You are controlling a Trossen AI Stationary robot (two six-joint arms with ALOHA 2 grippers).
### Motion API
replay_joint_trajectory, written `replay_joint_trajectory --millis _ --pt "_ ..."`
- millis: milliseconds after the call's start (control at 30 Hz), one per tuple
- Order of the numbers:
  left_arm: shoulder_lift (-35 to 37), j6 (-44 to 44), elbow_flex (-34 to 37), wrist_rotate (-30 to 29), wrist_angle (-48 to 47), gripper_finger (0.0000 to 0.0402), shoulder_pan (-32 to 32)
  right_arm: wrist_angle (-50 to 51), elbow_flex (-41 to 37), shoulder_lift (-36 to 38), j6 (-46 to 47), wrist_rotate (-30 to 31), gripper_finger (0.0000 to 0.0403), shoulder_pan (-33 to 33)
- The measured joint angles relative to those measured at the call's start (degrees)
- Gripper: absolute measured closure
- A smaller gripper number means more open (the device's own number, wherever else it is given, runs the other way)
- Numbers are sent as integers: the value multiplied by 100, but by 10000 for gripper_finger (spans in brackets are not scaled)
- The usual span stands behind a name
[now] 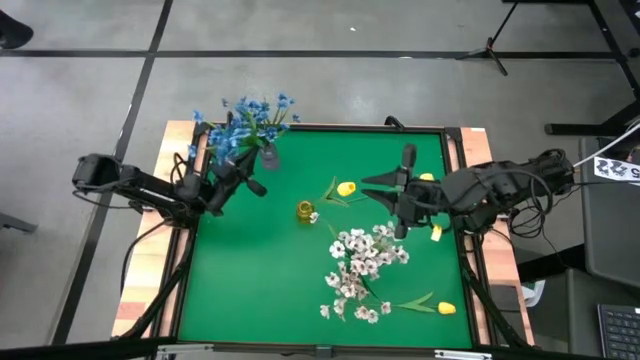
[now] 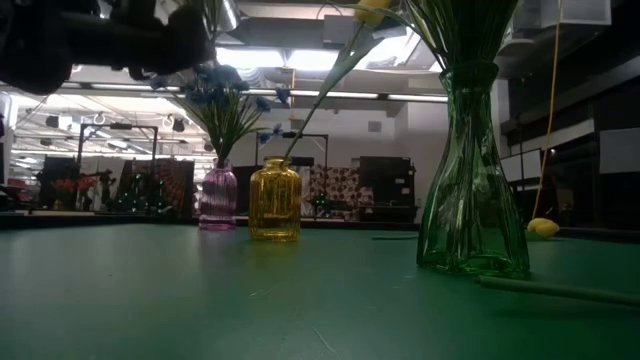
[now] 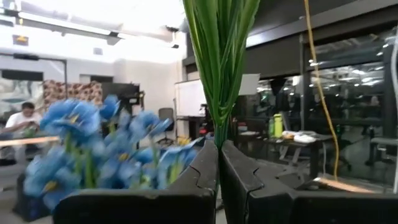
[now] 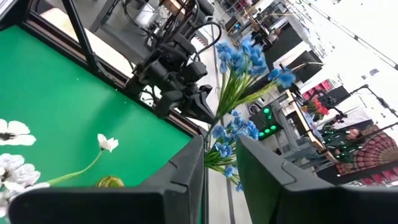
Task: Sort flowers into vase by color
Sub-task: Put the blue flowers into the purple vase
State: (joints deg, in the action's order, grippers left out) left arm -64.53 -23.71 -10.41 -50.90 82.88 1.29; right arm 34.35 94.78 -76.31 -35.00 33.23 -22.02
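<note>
A purple vase point(image 2: 218, 198) holds blue blossoms point(image 1: 243, 122) at the table's far left. My left gripper point(image 1: 236, 168) hovers beside it, shut on a green-stemmed blue sprig point(image 3: 219, 68). A yellow vase point(image 1: 305, 211) holds one leaning yellow tulip point(image 1: 346, 188). A green vase point(image 2: 472, 180) carries the white blossoms point(image 1: 362, 268). My right gripper point(image 1: 374, 190) is just right of the tulip, open by a narrow gap point(image 4: 219, 180), and holds nothing. Another yellow tulip point(image 1: 446, 308) lies flat on the mat. My left gripper pinches a bundle of thin green stems and leaves point(image 3: 218, 134) between its two fingers point(image 3: 199, 171). The green blades fan out past the fingertips. In the low view the gripper point(image 2: 165, 35) stands above the purple vase; where the sprig's lower end is, I cannot tell.
Two more yellow buds point(image 1: 427, 177) point(image 1: 435, 233) lie under my right arm by the table's right edge. A loose stem point(image 2: 560, 290) lies on the mat near the green vase. Bare green mat point(image 1: 250, 280) spreads over the near left. A raised black frame point(image 1: 180, 128) rims the mat.
</note>
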Motion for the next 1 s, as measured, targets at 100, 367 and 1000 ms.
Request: replay_joint_trajectory --millis 100,367,1000 --pt "0 208 143 6 -63 401 -174 47 0 0 0 85 306 -101" --pt "-2 330 446 24 -86 401 -568 89 0 0 0 86 306 -138" --pt "-2 1652 583 1162 -431 401 -1697 643 -2 77 22 121 306 -131"
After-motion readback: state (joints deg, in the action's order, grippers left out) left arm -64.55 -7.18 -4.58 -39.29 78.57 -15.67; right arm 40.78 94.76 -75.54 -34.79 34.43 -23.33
